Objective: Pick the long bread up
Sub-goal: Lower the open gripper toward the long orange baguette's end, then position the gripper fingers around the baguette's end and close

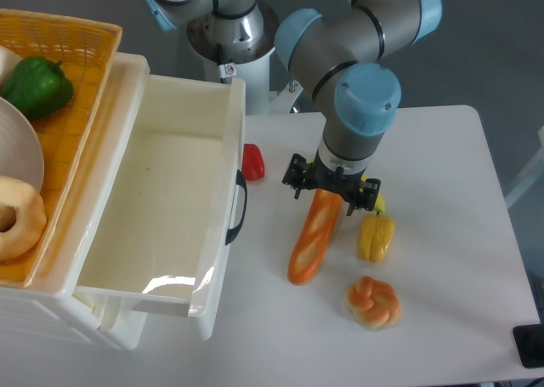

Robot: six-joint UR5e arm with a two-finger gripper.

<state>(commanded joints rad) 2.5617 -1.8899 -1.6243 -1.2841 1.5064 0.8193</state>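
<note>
My gripper (331, 189) is high over the far end of the long bread (313, 237), which lies slanted on the table (442, 259) between the drawer (170, 208) and the yellow toy (375, 236), so I think the fingers are placed for a grasp across its narrow width. My fingertips are in view, so I can tell that they are spread and not pressing the bread.

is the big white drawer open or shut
Open. The white plastic drawer is pulled out toward the table, its bare inside showing from above, its black handle facing the orange-brown toy baguette.
</note>
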